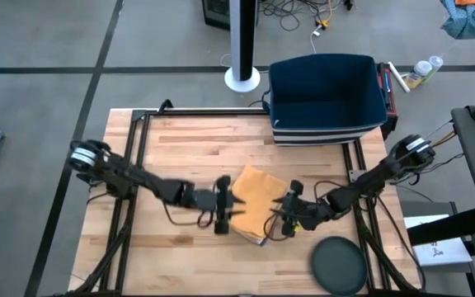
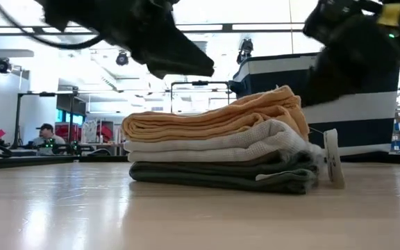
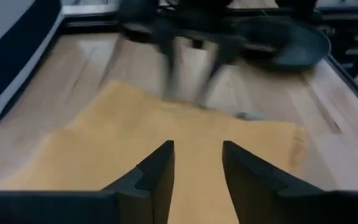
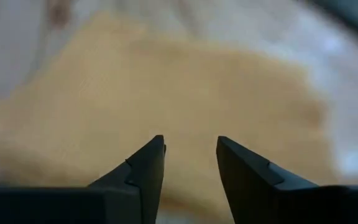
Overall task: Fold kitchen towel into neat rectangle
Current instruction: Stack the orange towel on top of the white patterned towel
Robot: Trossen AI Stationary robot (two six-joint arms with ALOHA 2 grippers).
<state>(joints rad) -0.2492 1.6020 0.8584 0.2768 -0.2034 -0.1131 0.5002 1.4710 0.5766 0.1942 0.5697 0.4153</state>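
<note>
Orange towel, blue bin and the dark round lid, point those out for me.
orange towel [image 1: 256, 191], high view, middle of its top face.
blue bin [image 1: 326, 124], high view, front wall.
dark round lid [image 1: 339, 265], high view, centre of the disc.

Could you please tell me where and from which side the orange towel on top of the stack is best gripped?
Probably by a free corner or edge, from the side. The orange towel lies folded flat atop a grey towel and a dark green towel, so pinching from above risks catching those layers too.
</note>
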